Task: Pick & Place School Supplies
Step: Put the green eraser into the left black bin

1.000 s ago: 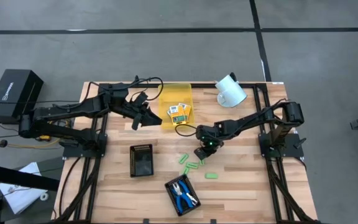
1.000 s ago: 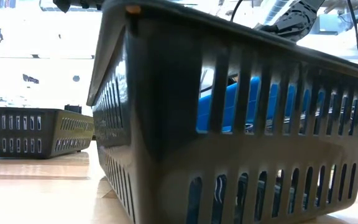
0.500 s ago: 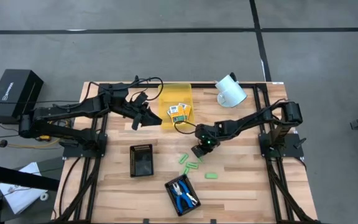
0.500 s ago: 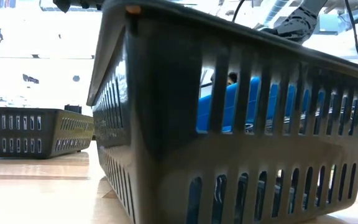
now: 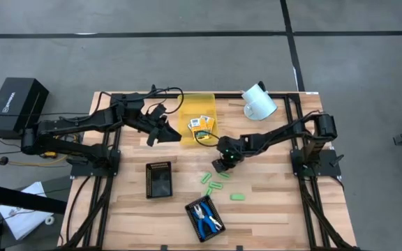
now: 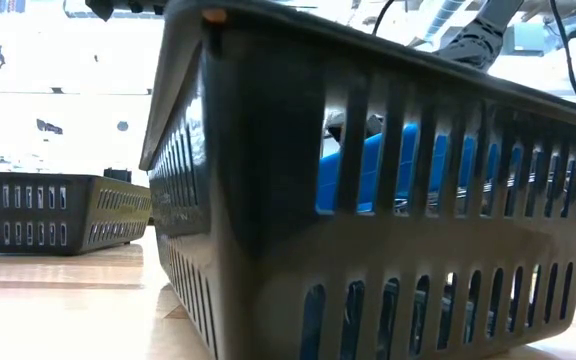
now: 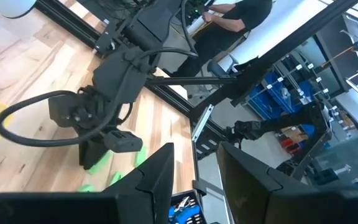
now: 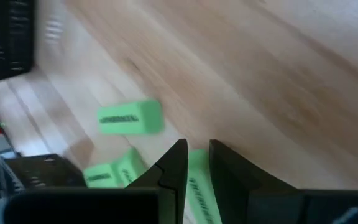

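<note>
The right gripper (image 5: pixel 218 166) has its jaws pinched narrowly on a light-green stick (image 8: pixel 199 190), which shows between its two dark fingers (image 8: pixel 174 168) in the right wrist view; the left wrist view shows the same green piece under that gripper (image 7: pixel 107 146). It hangs above the middle of the wooden counter (image 5: pixel 271 202), just beside the corner of the translucent yellow bin (image 5: pixel 187 104). More green blocks (image 5: pixel 213 184) lie scattered on the counter right below and near it, and one green block (image 5: pixel 237 196) lies a little apart from them.

The left gripper (image 5: pixel 160 131) waits over the counter beside the yellow bin, jaws partly spread and pinching nothing. Inside the bin lie the yellow-orange printed boxes (image 5: pixel 201 124).

Nearer the front edge, a black tray (image 5: pixel 195 211) holds the blue-handled pliers (image 5: pixel 205 217); another black tray (image 5: pixel 158 179) sits farther left. A white jug (image 5: pixel 258 102) lies at the far side.
</note>
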`<state>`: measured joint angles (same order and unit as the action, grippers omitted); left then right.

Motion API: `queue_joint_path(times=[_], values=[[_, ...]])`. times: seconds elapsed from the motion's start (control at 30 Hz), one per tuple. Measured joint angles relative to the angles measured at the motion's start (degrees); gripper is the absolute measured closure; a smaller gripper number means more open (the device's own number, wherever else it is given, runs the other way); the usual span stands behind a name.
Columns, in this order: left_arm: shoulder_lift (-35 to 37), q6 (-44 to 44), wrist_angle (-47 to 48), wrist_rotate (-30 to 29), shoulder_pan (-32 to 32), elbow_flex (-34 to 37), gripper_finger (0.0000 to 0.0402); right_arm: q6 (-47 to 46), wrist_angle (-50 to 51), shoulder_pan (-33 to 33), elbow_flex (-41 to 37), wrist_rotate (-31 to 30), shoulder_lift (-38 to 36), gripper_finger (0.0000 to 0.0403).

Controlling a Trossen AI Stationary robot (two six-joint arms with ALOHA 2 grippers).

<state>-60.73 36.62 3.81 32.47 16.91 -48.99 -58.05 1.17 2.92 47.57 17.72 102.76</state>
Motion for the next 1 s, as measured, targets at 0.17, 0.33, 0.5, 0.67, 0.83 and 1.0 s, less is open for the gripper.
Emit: queue_joint_path(times=[0.17, 0.33, 0.5, 0.67, 0.83, 1.0], values=[[0.00, 0.00, -0.04, 0.00, 0.44, 0.00, 0.0280, 5.58, 7.31, 1.58, 0.37, 2.71, -0.40, 0.0344], [0.00, -0.11, -0.07, 0.00, 0.44, 0.00, 0.0280, 9.79, 9.55, 2.62, 0.31, 6.04, -0.41, 0.0344], [0.00, 0.02, -0.02, 0.00, 0.44, 0.00, 0.0280, 10.04, 8.35, 2.42, 0.10, 9.92, -0.30, 0.0344], [0.00, 0.02, -0.02, 0.00, 0.44, 0.00, 0.0280, 9.16, 7.29, 0.61, -0.07, 13.46, -0.13, 0.0344], [0.00, -0.57, -0.02, -0.02, 0.54, 0.00, 0.0280, 8.13, 6.75, -0.26, -0.07, 10.91, -0.13, 0.0344], [0.00, -0.63, -0.01, -0.11, 1.61, 0.00, 0.0280, 4.91, 3.12, 1.40, 0.00, 10.02, -0.17, 0.0344]])
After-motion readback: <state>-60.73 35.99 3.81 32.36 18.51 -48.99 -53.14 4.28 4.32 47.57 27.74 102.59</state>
